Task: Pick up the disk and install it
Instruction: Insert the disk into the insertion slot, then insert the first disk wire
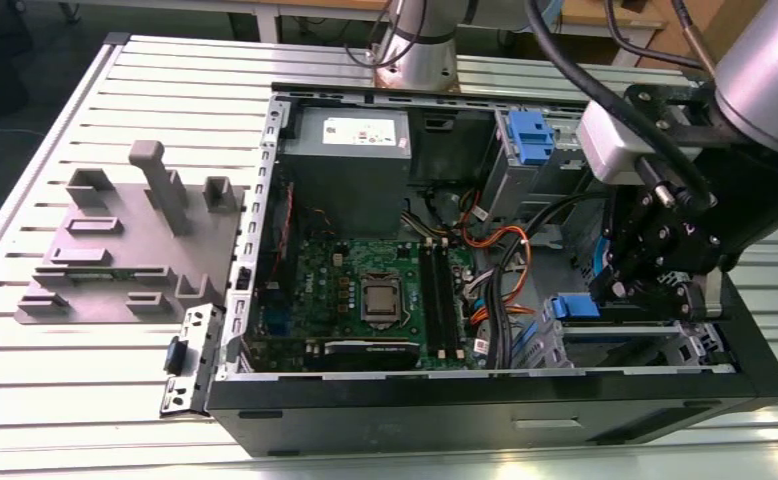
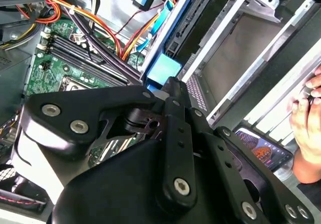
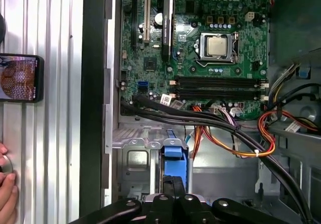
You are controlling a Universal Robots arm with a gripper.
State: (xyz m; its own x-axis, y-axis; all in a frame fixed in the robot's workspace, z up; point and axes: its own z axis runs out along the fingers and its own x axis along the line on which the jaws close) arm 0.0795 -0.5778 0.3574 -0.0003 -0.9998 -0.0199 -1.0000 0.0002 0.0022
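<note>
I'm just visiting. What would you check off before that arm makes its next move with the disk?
1. The end effector is at the drive bay: ok.
2. The disk is lined up in the bay: ok; fully seated: cannot tell.
3. The cables are clear of the bay: cannot tell.
4. The person's hand is away from the case: not ok, close beside it.
5. The phone lies outside the case: ok.

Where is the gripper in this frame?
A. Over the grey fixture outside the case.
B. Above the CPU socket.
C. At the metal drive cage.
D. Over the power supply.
C: in the exterior view the gripper hangs at the metal drive cage inside the case, beside a blue plastic tab.
</note>
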